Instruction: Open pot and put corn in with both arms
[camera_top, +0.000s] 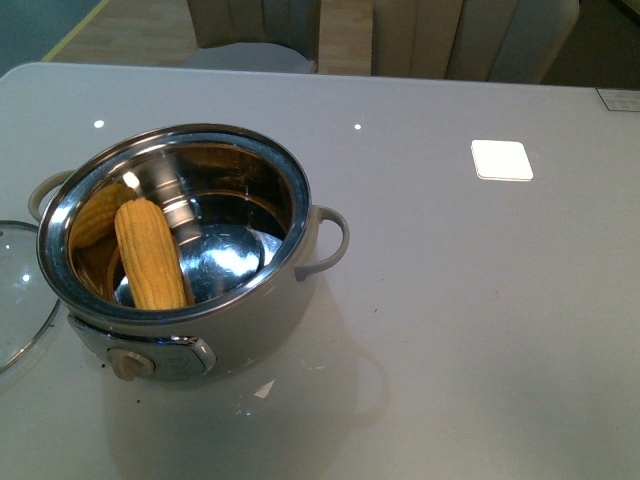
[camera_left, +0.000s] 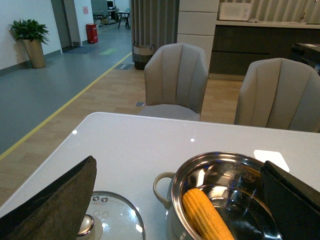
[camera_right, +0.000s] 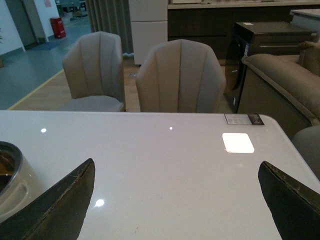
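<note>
The cream-white pot (camera_top: 250, 315) stands open at the front left of the table, knob toward me. The yellow corn (camera_top: 150, 255) lies inside it, leaning on the near-left wall; its reflection shows on the steel. The left wrist view shows the pot (camera_left: 162, 187) and the corn (camera_left: 205, 217) below my left gripper (camera_left: 182, 200), which is open and empty, fingers (camera_left: 55, 205) wide apart. My right gripper (camera_right: 182, 200) is open and empty over bare table, the pot's edge (camera_right: 12, 185) off to one side. Neither gripper shows in the front view.
The glass lid (camera_top: 15, 290) lies flat on the table left of the pot, also in the left wrist view (camera_left: 107, 217). A white square patch (camera_top: 501, 160) sits at the right rear. Chairs (camera_right: 180, 77) stand beyond the table's far edge.
</note>
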